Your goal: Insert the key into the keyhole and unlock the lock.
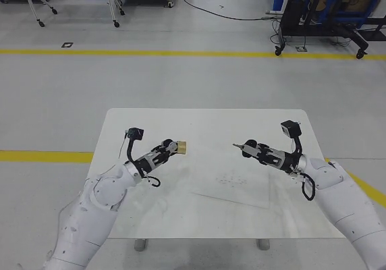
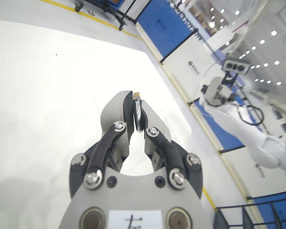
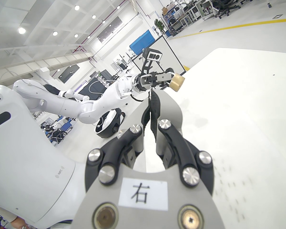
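The brass padlock is judged to be small, dense and rigid, with smooth metal faces that would slip under a light pinch. It is gripped by its steel shackle, which is clamped between the pads of the left end effector, and the brass body is left projecting beyond the fingertips. With a hold on the shackle alone, the body could be swung or twisted when it is pushed, so a firm grip is called for. The keyhole itself cannot be made out.

The key is judged to be light, thin, stiff and easily tilted. It is pinched at its head by the clenched right end effector, and its blade is pointed toward the padlock.

Both arms are held raised above the white table, with forearms angled inward and the end effectors turned to face each other. The padlock and the key tip are at roughly the same height and well apart, with a clear gap between them. Close alignment of the blade with the lock's end face is judged necessary before any push is made.
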### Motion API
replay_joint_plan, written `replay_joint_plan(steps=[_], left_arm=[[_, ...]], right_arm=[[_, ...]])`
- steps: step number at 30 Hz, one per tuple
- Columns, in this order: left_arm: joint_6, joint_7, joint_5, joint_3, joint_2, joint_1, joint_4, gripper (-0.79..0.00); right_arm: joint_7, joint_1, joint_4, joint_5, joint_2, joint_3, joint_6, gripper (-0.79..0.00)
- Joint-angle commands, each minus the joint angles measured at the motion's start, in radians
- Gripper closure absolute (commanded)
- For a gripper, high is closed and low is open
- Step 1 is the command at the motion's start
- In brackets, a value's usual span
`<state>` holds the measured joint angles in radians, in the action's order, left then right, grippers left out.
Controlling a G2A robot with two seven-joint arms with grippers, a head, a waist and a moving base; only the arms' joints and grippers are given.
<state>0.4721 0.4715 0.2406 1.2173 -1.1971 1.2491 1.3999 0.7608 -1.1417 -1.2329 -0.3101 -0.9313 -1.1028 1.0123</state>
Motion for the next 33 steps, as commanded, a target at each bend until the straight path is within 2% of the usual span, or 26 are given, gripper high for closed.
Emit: replay_joint_plan(steps=[1,3,5,12,14,17,20,25,28,31,33], left_arm=[[0.048,-0.013,-0.077,0.005,-0.002,0.003,-0.024,0.000],[0.090,-0.003,-0.123,0.009,-0.002,-0.001,-0.051,0.000],[0.083,0.018,-0.062,0.009,0.002,-0.015,-0.056,0.000],[0.083,0.006,-0.101,-0.002,-0.002,-0.006,-0.045,0.000],[0.127,-0.006,-0.276,-0.013,-0.012,0.002,-0.051,0.000],[0.186,0.053,-0.599,-0.041,-0.028,-0.004,-0.107,0.000],[0.165,0.145,-0.809,-0.080,-0.043,-0.034,-0.175,0.000],[0.108,0.258,-1.018,-0.125,-0.068,-0.100,-0.292,0.000],[0.069,0.303,-1.041,-0.141,-0.077,-0.136,-0.346,0.000],[0.047,0.311,-0.895,-0.136,-0.066,-0.175,-0.365,0.000],[0.047,0.311,-0.895,-0.136,-0.066,-0.175,-0.365,0.000]], right_arm=[[0.000,0.000,0.000,0.000,0.000,0.000,0.000,0.000],[0.000,0.000,0.000,0.000,0.000,0.000,0.000,0.000],[0.000,0.000,0.000,0.000,0.000,0.000,0.000,0.000],[-0.012,-0.006,-0.022,-0.004,-0.002,0.006,-0.021,0.000],[-0.018,-0.007,-0.048,-0.013,-0.007,0.020,-0.047,0.000],[-0.036,-0.003,-0.078,-0.064,-0.019,0.052,-0.049,0.000],[-0.042,0.013,-0.083,-0.111,-0.032,0.085,-0.048,0.000],[-0.091,0.058,-0.062,-0.121,-0.060,0.131,-0.059,0.000],[-0.112,0.086,-0.041,-0.096,-0.075,0.155,-0.066,0.000],[-0.117,0.091,-0.036,-0.091,-0.078,0.158,-0.070,0.000],[-0.117,0.091,-0.036,-0.091,-0.078,0.158,-0.070,0.000]])
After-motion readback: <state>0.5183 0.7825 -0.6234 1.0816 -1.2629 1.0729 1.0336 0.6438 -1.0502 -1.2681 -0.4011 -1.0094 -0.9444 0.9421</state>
